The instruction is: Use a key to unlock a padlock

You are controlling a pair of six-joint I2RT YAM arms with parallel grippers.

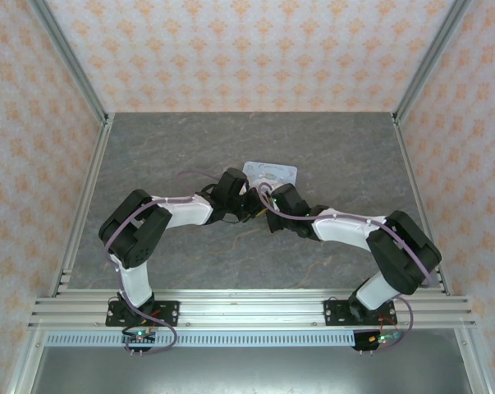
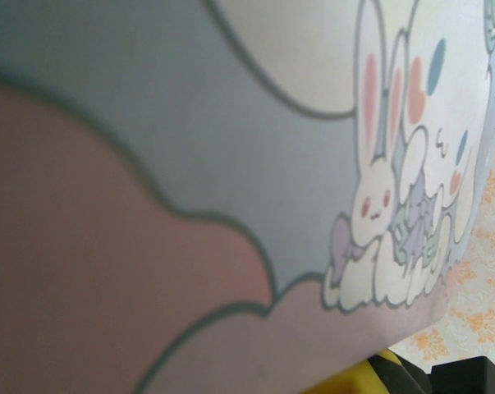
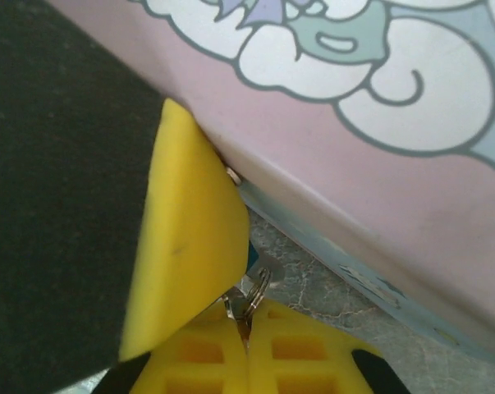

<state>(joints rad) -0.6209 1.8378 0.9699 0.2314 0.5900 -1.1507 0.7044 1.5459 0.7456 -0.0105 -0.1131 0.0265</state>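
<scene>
yellow right jaws pinch the key [image 3: 240,310] tight.

Stood on two black base plates [image 1: 140,312] screwed to the aluminium rail [image 1: 247,305]. Rose beyond that rail as a left arm [image 1: 181,213] and a right arm [image 1: 346,227] of one make: smooth white shells on the long links, bulky rounded black housings at the joints. Carried a thin purple cable [image 1: 175,199] along each arm, looped loose at the black housings and trailing down past the rail's near side. Showed tiny green lights [image 1: 384,336] on small boards just nearer than the rail. Ended, farthest from the rail, in a black-bodied left hand [image 1: 245,205] and right hand [image 3: 247,353]. Bore bright yellow fingers [image 3: 304,357], moulded with a grid of square pockets.
</scene>
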